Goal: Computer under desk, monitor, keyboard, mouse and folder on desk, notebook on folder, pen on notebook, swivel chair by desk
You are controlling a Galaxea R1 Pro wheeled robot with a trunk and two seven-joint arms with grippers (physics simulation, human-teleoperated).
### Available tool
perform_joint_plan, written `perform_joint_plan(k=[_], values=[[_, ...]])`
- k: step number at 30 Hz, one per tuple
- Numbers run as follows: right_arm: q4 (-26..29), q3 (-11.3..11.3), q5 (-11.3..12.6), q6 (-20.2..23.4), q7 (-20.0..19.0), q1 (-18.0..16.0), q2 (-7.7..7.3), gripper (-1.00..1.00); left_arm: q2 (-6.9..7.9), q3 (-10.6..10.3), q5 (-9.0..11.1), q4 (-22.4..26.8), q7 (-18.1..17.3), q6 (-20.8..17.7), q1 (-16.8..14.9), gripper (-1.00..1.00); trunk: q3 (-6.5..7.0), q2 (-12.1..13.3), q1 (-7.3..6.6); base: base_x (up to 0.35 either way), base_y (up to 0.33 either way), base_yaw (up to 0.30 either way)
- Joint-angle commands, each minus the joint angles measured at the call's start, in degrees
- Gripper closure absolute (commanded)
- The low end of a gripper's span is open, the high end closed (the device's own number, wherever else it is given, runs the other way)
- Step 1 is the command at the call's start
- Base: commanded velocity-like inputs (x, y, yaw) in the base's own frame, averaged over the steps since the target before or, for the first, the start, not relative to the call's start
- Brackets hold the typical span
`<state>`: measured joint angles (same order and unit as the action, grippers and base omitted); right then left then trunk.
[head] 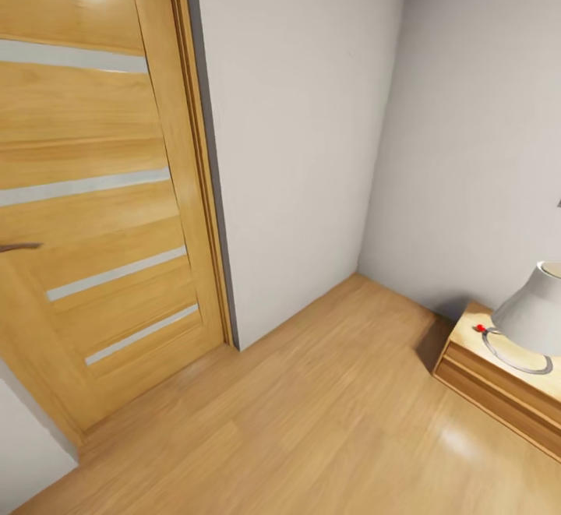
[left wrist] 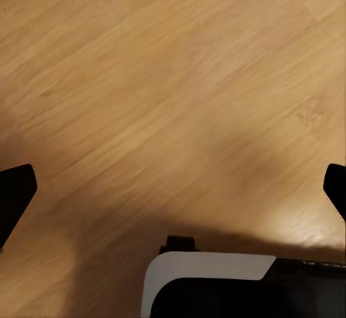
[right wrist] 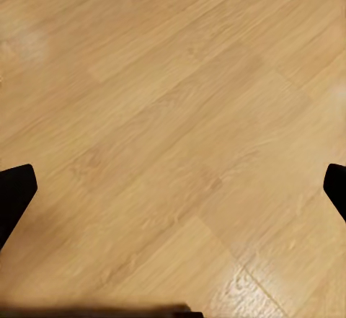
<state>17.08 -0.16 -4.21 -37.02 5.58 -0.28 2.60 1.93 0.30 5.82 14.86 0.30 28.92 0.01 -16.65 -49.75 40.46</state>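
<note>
Wooden door (head: 93,188), bare floor (head: 312,406)

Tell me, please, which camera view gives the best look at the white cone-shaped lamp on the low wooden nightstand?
The head view: the white cone-shaped lamp stands at its right edge on the low wooden nightstand, partly cropped. The left and right wrist views offer nothing of it; they look down on the light wooden plank floor between open end effector fingertips.

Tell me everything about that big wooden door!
The tall honey-coloured wooden door stands at the head view's left, shut in its matching wooden frame. Four pale grey horizontal strips cross its glossy panel. A dark handle pokes out at its left edge. Its bottom meets the light wood floor, beside the white wall.
</note>
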Motion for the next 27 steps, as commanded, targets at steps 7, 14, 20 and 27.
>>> perform_joint_plan(k=[7, 14, 20, 27], values=[[0.00, -0.02, -0.45, -0.22, 0.56, -0.02, 0.04, -1.00, 0.00, -0.15, 0.42, 0.00, -0.03, 0.09, -0.01, -1.00, -0.06, -0.04, 0.04, 0.104, 0.000, 0.241], [-0.02, -0.02, -0.45, -1.24, 0.57, -0.02, 0.04, -1.00, -0.07, -0.20, 0.30, 0.00, -0.09, 0.16, -0.01, -1.00, -0.06, -0.04, 0.04, 0.007, 0.000, 0.279], [-0.02, -0.02, -0.45, -1.68, 0.61, -0.03, 0.04, -1.00, -0.09, -0.21, 0.25, 0.00, -0.12, 0.25, 0.00, -1.00, -0.06, -0.04, 0.04, 0.001, 0.000, 0.282], [-0.02, -0.10, -0.37, -1.81, 1.38, -0.04, 0.04, -1.00, -0.16, -0.21, 0.16, 0.00, -0.12, 0.26, 0.01, -1.00, -0.06, -0.04, 0.04, 0.000, 0.000, 0.285]])
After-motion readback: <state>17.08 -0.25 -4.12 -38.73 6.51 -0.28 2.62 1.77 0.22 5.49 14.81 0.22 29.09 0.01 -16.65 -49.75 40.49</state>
